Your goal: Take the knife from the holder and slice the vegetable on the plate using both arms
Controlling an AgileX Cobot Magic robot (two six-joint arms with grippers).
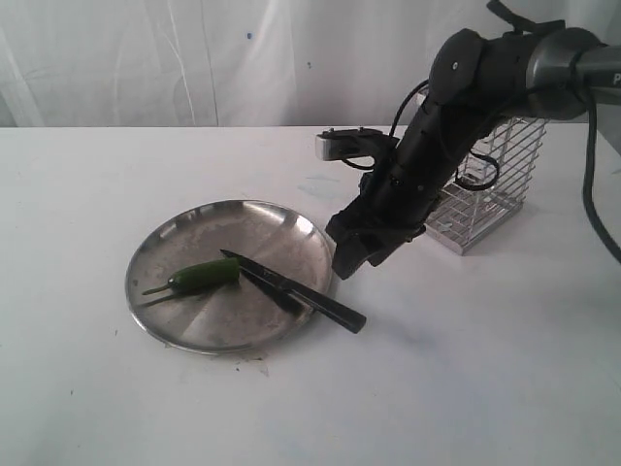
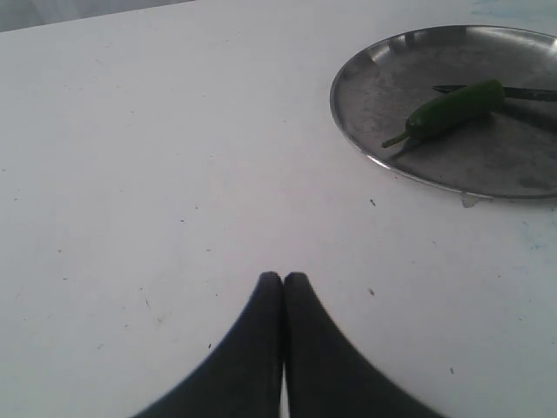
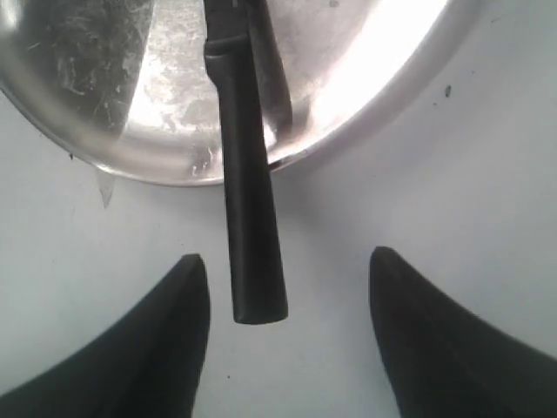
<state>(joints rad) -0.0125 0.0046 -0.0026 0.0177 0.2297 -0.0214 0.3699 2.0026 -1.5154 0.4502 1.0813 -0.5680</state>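
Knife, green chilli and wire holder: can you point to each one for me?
knife (image 1: 328, 305), exterior view, on the middle of its black handle.
green chilli (image 1: 204, 276), exterior view, on the middle of its body.
wire holder (image 1: 500, 180), exterior view, on its mesh side wall.

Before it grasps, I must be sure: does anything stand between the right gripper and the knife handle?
Nothing visible does. The right gripper is open over the knife, whose handle sticks out past the plate rim, free on all sides.
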